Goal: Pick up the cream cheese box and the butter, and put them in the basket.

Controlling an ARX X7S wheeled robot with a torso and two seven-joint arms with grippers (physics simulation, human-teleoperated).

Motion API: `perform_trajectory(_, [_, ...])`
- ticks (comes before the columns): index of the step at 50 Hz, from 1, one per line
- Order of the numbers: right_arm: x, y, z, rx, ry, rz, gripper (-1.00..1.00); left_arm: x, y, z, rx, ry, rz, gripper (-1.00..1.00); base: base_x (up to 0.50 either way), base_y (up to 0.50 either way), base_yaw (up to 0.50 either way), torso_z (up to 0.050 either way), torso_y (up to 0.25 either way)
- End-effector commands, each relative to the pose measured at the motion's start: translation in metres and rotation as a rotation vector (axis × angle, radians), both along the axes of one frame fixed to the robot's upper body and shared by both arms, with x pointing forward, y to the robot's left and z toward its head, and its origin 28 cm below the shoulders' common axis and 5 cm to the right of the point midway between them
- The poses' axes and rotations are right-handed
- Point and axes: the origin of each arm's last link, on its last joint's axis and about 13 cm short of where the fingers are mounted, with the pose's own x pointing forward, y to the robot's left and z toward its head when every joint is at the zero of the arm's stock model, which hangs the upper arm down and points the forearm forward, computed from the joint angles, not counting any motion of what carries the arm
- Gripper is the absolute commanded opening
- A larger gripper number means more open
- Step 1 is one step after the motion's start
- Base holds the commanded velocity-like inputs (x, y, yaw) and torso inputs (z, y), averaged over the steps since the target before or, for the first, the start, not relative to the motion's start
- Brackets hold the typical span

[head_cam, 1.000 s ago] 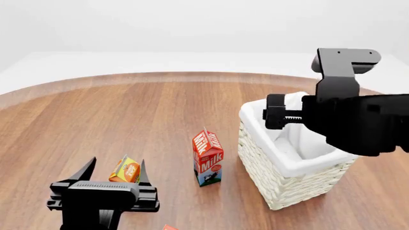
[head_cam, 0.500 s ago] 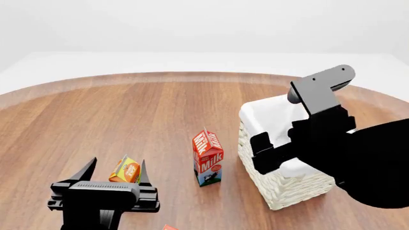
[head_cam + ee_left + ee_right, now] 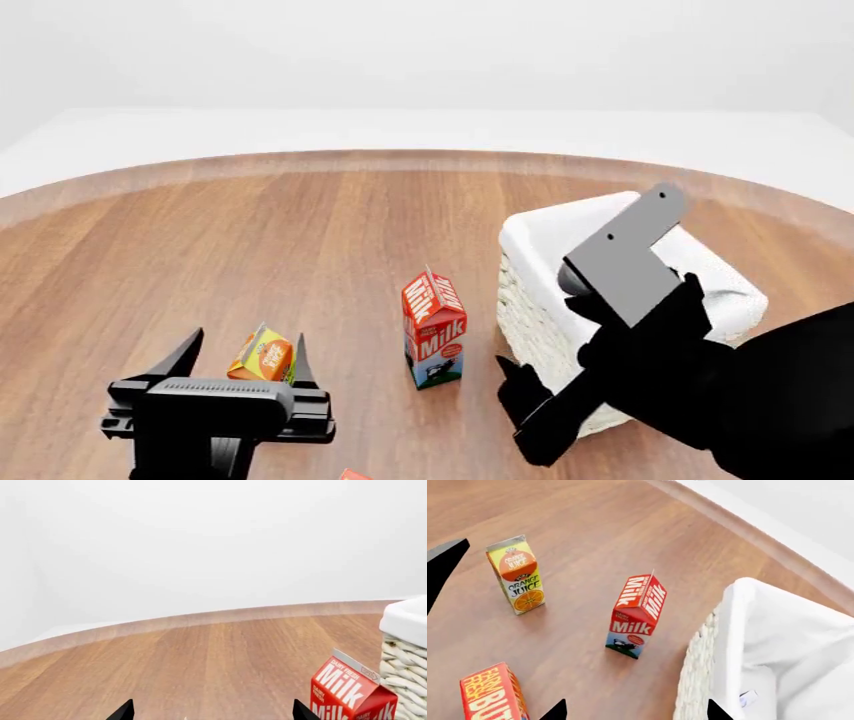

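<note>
The butter [image 3: 494, 692], an orange-red box with yellow lettering, stands on the wooden table; in the head view only its corner [image 3: 354, 474] shows at the bottom edge. The white wicker basket [image 3: 534, 300] with its cloth liner stands at the right. Inside the basket [image 3: 730, 630], a small white piece with a blue mark [image 3: 747, 698] looks like the cream cheese box. My right gripper [image 3: 527, 415] hangs open and empty in front of the basket, between it and the butter. My left gripper [image 3: 240, 358] is open and empty, low at the front left, its fingertips [image 3: 123, 711] wide apart.
A red-and-white milk carton [image 3: 434, 328] stands upright just left of the basket. An orange juice carton [image 3: 263, 353] stands just behind my left gripper's fingers. My right arm hides the basket's front right side. The round table's edge [image 3: 400, 155] curves across the back.
My right arm has swung down from above the basket to its front left side, with the wrist turned toward the table. The left arm and the cartons have not moved.
</note>
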Motion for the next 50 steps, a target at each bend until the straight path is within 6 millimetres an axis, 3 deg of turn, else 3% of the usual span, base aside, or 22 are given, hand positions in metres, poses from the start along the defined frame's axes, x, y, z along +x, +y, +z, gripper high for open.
perform_trajectory(1, [-0.014,0.001,-0.007,-0.036,0.015,0.108,1.0,0.0,0.0,0.001,0.0,0.0,-0.001,1.0,0.0,0.0,0.0,0.0,0.0])
perform_trajectory(32, [-0.023,0.012,-0.015,-0.023,0.087,0.221,1.0,0.0,0.0,0.0,0.002,0.0,-0.005,1.0,0.0,0.0,0.0,0.0,0.0])
perform_trajectory(50, [-0.029,0.031,-0.03,-0.03,0.099,0.328,1.0,0.0,0.0,0.0,0.003,-0.001,-0.005,1.0,0.0,0.0,0.0,0.0,0.0])
